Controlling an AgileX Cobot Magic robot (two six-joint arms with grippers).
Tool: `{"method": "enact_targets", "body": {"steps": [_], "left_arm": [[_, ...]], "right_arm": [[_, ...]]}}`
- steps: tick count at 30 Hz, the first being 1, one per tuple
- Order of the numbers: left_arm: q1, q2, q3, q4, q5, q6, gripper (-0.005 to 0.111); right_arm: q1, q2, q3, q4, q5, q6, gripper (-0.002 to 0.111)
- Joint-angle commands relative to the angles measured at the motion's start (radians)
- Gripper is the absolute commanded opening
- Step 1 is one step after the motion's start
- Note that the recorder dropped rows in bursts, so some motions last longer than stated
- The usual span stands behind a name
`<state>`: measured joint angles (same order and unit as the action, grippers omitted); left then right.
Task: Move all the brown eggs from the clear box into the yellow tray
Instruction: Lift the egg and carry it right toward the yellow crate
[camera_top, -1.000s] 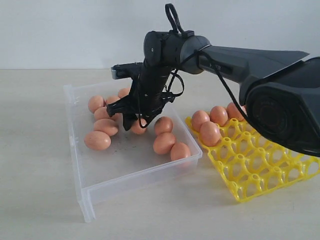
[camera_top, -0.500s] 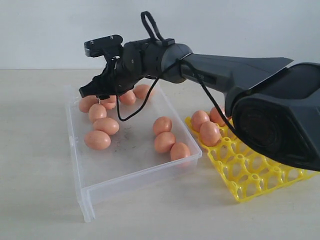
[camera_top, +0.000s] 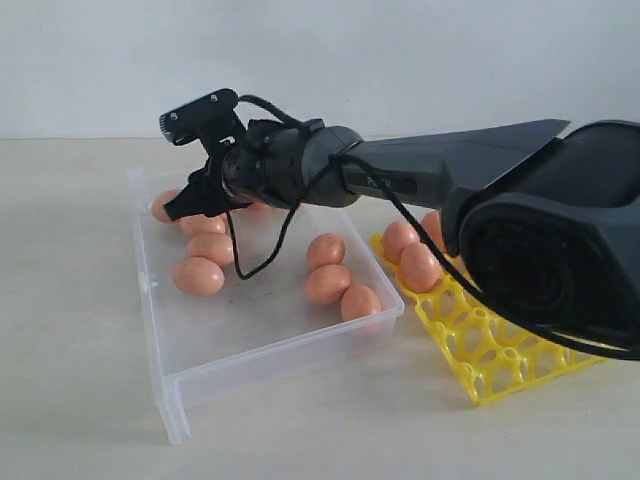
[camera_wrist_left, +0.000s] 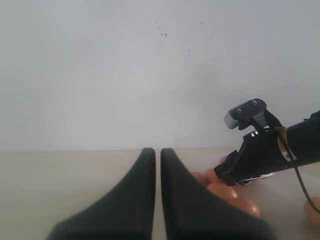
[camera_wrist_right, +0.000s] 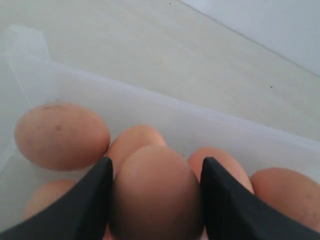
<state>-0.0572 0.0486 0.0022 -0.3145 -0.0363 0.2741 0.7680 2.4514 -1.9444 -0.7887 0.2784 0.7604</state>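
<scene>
**Egg gripped; carry comes next**

The right gripper (camera_wrist_right: 156, 167) is clamped on a brown egg (camera_wrist_right: 156, 202) at the clear box's (camera_top: 280, 345) far left corner. Next, lift gently and cross to a free cup in the yellow tray (camera_top: 500, 372). The left gripper (camera_wrist_left: 157, 154) idles, jaws together.

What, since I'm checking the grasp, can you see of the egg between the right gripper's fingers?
The brown egg is smooth, orange-brown and unbroken. It fills the gap between the right gripper's black fingers, near the clear box's wall, with other eggs behind it. Whether it is gripped or merely straddled is unclear.
</scene>
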Motion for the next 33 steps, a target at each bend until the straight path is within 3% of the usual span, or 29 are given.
{"method": "enact_targets", "body": {"steps": [1, 5, 12, 19, 21, 26, 33], "left_arm": [[-0.003, 0.004, -0.002, -0.005, -0.016, 0.005, 0.004], [-0.003, 0.004, -0.002, -0.005, -0.016, 0.005, 0.004], [-0.003, 0.004, -0.002, -0.005, -0.016, 0.005, 0.004], [-0.003, 0.004, -0.002, -0.005, -0.016, 0.005, 0.004], [-0.003, 0.004, -0.002, -0.005, -0.016, 0.005, 0.004], [-0.003, 0.004, -0.002, -0.005, -0.016, 0.005, 0.004], [-0.003, 0.004, -0.002, -0.005, -0.016, 0.005, 0.004]], "right_arm": [[-0.001, -0.063, 0.139, -0.544, -0.087, 0.498, 0.0], [-0.002, -0.133, 0.28, -0.953, -0.025, 0.826, 0.0], [-0.002, -0.232, 0.402, -0.956, -0.005, 0.843, 0.0], [-0.003, -0.244, 0.41, -0.956, -0.627, 0.598, 0.0], [-0.001, -0.244, 0.41, -0.956, -0.728, 0.54, 0.0], [0.022, -0.246, 0.41, -0.956, -0.624, 0.455, 0.0], [0.153, -0.246, 0.41, -0.956, -0.159, 0.187, 0.0]]}}
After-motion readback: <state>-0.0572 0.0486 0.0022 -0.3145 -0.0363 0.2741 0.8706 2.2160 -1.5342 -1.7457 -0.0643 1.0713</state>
